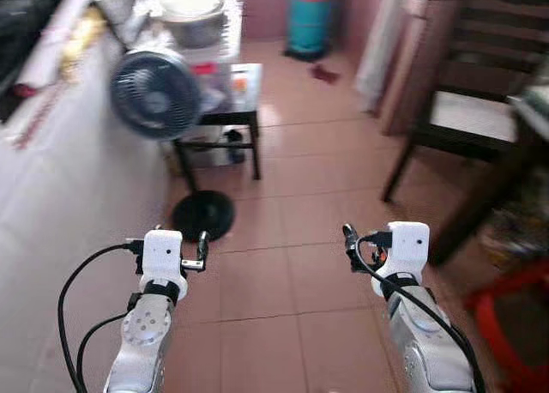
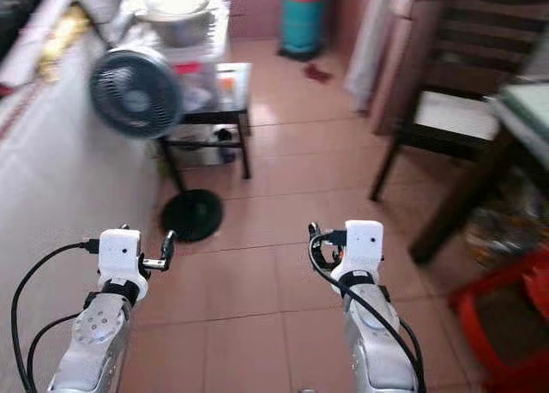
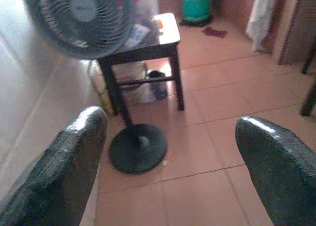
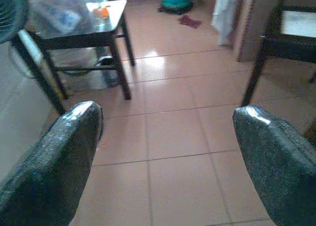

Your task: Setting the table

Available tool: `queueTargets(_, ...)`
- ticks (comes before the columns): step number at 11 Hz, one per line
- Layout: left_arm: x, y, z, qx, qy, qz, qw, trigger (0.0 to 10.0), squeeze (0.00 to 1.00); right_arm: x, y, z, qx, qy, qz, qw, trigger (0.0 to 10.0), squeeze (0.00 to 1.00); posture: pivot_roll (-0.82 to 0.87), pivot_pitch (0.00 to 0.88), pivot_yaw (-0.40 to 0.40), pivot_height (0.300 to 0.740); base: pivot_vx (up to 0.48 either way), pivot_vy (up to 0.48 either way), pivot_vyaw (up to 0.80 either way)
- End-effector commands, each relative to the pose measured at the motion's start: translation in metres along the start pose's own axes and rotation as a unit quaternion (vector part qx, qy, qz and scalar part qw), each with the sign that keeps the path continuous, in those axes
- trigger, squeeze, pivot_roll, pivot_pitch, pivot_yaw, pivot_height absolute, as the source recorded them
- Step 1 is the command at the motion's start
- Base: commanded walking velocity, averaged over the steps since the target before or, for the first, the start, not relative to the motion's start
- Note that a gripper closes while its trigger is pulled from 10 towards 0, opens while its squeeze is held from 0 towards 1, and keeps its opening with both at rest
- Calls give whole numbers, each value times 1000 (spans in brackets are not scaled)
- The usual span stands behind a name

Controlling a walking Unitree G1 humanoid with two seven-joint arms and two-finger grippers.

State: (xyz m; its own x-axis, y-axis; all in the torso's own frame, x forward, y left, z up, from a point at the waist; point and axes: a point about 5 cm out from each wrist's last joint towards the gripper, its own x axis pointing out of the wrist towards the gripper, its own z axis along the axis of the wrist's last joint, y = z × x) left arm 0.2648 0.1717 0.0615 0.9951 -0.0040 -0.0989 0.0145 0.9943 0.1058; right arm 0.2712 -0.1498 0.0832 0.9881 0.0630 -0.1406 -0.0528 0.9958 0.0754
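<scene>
Terracotta floor [image 1: 292,238] blurred; left tool [image 3: 168,152] and right tool [image 4: 165,152] spread wide, empty.

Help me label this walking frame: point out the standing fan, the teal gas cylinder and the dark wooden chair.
standing fan [image 1: 155,93], left eye view, middle of the grille.
teal gas cylinder [image 1: 309,22], left eye view, its body.
dark wooden chair [image 1: 470,116], left eye view, its pale seat.

Glossy terracotta floor tiles [image 1: 292,273] reflect the light.
Dark wooden chair [image 1: 480,84]; fan [image 1: 154,93] with a wire grille; matt black fingers [image 3: 74,157].
</scene>
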Motion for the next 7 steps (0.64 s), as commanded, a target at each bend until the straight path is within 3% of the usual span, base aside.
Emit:
queueTargets(1,1,3,-1,0,2,9,1000,10000,0,2,2,0,3,-4,-2,1000,10000,0,-48,82,52,740,0,0,-800)
queueTargets(4,3,6,2,-1,-3,13,1000,10000,0,3,3,-1,32,-5,-6,999,10000,0,-45,86,53,740,0,0,-800)
queueTargets(7,3,9,2,1,-3,18,1000,10000,0,4,4,-3,30,-10,-14,999,10000,0,-42,87,57,740,0,0,-800)
